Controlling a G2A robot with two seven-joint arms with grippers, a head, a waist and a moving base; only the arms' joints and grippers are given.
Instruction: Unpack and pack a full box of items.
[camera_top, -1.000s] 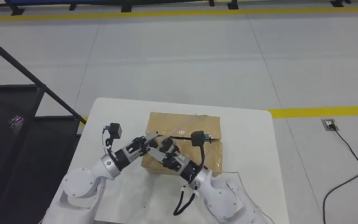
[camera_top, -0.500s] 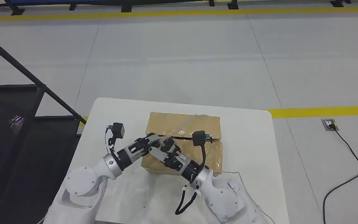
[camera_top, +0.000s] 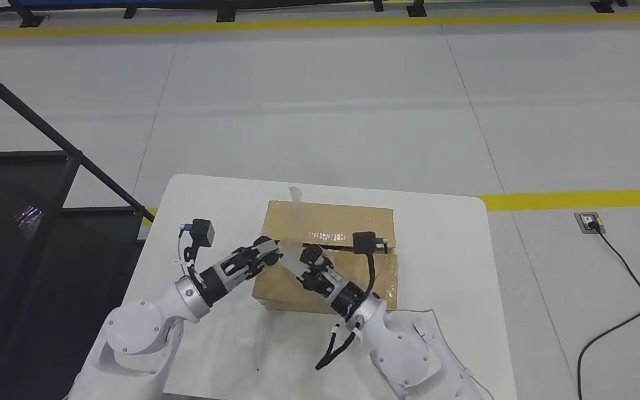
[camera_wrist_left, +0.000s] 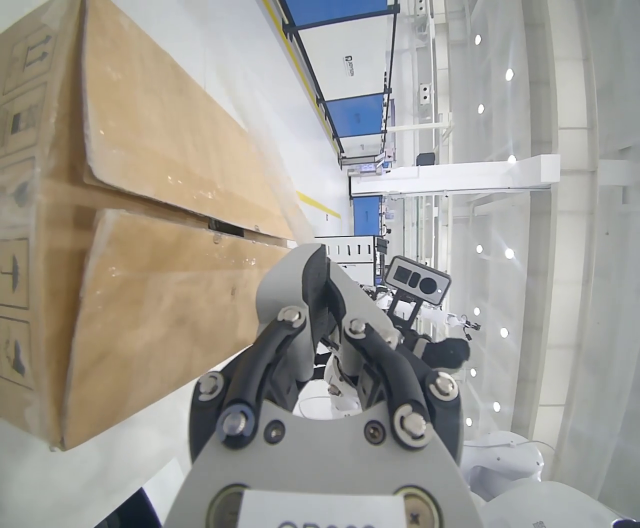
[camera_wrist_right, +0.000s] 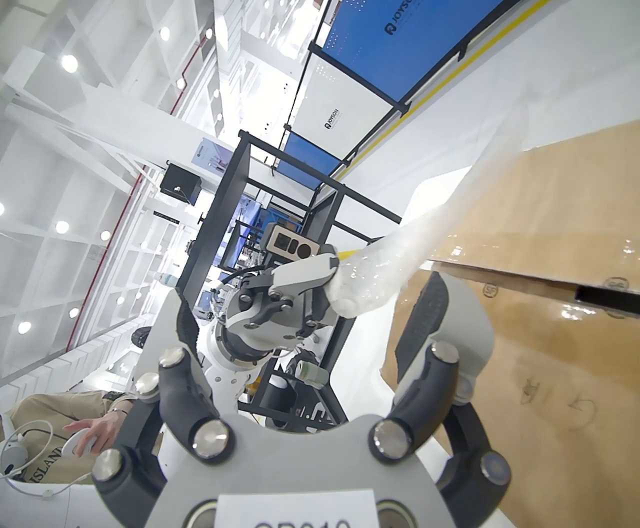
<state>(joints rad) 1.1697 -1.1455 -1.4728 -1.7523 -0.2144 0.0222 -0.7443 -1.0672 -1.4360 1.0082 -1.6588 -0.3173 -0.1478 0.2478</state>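
Brown corrugated cardboard box (camera_top: 335, 225), flaps down, sits mid-table (camera_top: 445, 240). The left gripper (camera_top: 268, 247) pinches a crinkled, clear tape strip (camera_top: 293, 208) (it slants up across the box top). The right gripper (camera_top: 312, 260) gapes just beside it.

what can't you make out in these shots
- What the box holds: all views, shut flaps cover it.
- Whether the far end of the tape strip sticks to the box: top view, too faint.
- The tape strip inside the left gripper: left wrist view, its shut fingers hide it.
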